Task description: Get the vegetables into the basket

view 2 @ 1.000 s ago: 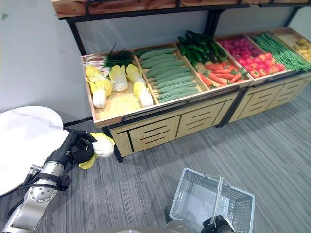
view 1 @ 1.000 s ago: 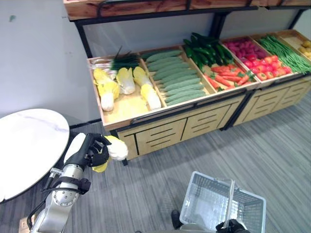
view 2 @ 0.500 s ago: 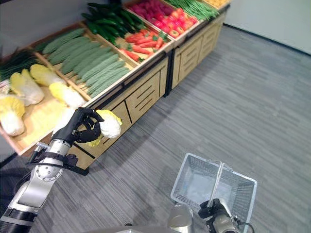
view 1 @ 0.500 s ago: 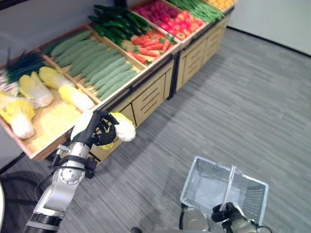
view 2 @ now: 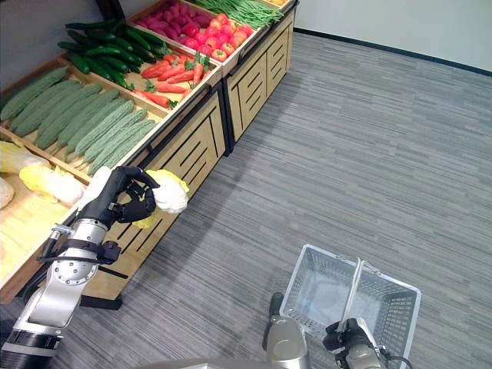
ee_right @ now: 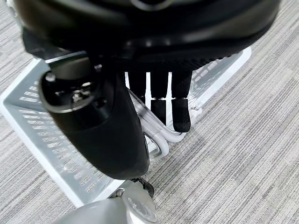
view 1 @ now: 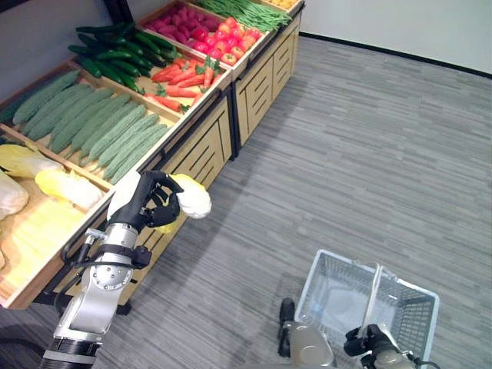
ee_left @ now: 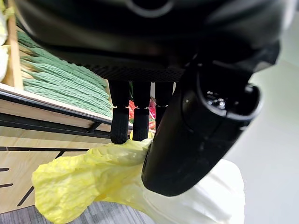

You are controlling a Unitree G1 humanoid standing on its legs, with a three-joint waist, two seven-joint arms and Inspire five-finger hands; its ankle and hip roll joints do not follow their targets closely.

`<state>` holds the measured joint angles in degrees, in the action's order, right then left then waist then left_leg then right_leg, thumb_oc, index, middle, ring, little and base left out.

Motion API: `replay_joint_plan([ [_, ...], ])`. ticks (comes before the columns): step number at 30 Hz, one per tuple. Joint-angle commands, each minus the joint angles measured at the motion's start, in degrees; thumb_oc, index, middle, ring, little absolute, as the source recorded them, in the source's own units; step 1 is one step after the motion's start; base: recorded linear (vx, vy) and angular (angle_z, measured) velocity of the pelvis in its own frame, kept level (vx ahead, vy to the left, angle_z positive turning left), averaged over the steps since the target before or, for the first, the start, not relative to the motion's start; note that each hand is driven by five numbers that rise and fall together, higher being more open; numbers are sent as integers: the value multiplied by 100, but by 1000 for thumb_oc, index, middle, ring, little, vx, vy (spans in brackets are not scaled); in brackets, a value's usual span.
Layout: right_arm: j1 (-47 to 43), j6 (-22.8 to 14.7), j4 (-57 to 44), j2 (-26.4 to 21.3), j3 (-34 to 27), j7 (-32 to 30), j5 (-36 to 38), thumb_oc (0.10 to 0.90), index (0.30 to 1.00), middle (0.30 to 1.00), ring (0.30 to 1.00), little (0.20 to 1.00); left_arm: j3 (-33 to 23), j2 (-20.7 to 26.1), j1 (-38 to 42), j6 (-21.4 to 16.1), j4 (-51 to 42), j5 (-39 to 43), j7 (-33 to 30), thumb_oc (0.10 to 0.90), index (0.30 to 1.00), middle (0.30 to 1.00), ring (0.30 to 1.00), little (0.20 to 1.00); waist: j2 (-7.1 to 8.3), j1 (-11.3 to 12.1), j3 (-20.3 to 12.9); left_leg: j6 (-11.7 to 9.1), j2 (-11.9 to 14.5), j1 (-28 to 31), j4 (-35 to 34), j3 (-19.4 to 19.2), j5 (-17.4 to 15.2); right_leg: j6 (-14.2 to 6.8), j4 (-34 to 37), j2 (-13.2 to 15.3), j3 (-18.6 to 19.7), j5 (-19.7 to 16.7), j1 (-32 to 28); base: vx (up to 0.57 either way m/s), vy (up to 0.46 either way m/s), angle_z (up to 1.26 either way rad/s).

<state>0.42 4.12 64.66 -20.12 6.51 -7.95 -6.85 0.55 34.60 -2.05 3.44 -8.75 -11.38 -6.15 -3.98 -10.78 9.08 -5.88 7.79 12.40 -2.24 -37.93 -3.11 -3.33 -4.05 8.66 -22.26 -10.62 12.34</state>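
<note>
Fingers (ee_right: 181,114) of right hand (view 1: 374,340): curled round handle (view 1: 373,288) of grey basket (view 2: 400,292), held low over the striped floor (view 1: 369,161). Left hand (view 1: 147,201): thumb and fingers clamped on 1 yellow-white cabbage (view 1: 189,201), raised just in front of wooden stand (view 2: 192,150). Stand beyond: cabbages (view 1: 65,186), pale green gourds (view 1: 100,127), cucumbers (view 1: 115,55), carrots (view 1: 181,77), red vegetables (view 2: 204,21), green beans (view 1: 250,11)

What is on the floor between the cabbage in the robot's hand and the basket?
Nothing: in the left eye view, bare grey floor lies between the cabbage, gripped by the left hand, and the basket carried by the right hand.
</note>
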Motion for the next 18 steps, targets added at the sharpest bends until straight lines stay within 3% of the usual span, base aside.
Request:
replay_joint_plan([
  [1,334,34,183,-3,155,-20,-144,400,300,300,300,300,-94,125,217,-398,-550,15,-299,400,300,300,300,300,164,-22,-361,-34,-21,-408,147,320,7,-843,292,530,265,239,-522,89,-107,3],
  [5,333,24,213,-102,71,-60,-85,400,300,300,300,300,28,19,329,-399,-470,171,-289,400,300,300,300,300,33,-95,-308,-165,160,-436,171,354,120,-721,149,384,331,465,-471,61,-121,-1],
  [9,268,6,257,-166,111,-70,-67,400,300,300,300,300,49,3,371,-402,-432,223,-263,400,300,300,300,300,35,-41,-199,-446,587,-655,941,455,354,-489,37,131,390,746,-471,63,-209,-3],
  [11,251,-26,307,-196,176,-68,-73,400,300,300,300,300,54,-5,389,-409,-400,267,-275,400,300,300,300,300,119,106,-75,-698,938,-939,1719,771,800,-295,84,-102,404,876,-564,30,-286,-16],
  [12,259,-41,315,-211,201,-60,-72,400,300,300,300,300,58,7,403,-408,-393,260,-297,400,300,300,300,300,208,156,-8,-625,1022,-1072,1913,774,1049,-179,111,-145,322,811,-578,-20,-260,-41],
  [13,217,-47,308,-247,252,-54,-94,400,300,300,300,300,57,-4,413,-429,-395,315,-344,400,300,300,300,300,287,278,82,-613,957,-1271,2141,1227,1176,-125,144,-219,424,831,-608,-13,-179,-79],
  [14,143,-43,349,-269,354,-46,-145,400,300,300,300,300,65,-34,412,-435,-388,314,-393,400,300,300,300,300,381,413,158,-409,650,-1648,2093,1947,929,-132,210,-238,560,892,-638,132,-52,-84],
  [15,78,-41,383,-283,439,-41,-185,400,300,300,300,300,64,-77,391,-436,-396,273,-452,400,300,300,300,300,480,517,229,-233,423,-1993,1646,2368,615,-253,255,-199,759,928,-698,176,61,-56],
  [17,26,-54,378,-325,504,-39,-223,400,300,300,300,300,54,-76,394,-468,-402,246,-518,400,300,300,300,300,514,607,288,-236,392,-2146,991,2550,639,-348,288,-187,936,964,-717,184,154,-55],
  [18,4,-64,382,-358,558,-41,-263,400,300,300,300,300,48,-73,384,-491,-406,226,-556,400,300,300,300,300,507,723,336,-266,343,-2291,642,2803,857,-371,307,-215,1055,975,-734,158,155,-58],
])
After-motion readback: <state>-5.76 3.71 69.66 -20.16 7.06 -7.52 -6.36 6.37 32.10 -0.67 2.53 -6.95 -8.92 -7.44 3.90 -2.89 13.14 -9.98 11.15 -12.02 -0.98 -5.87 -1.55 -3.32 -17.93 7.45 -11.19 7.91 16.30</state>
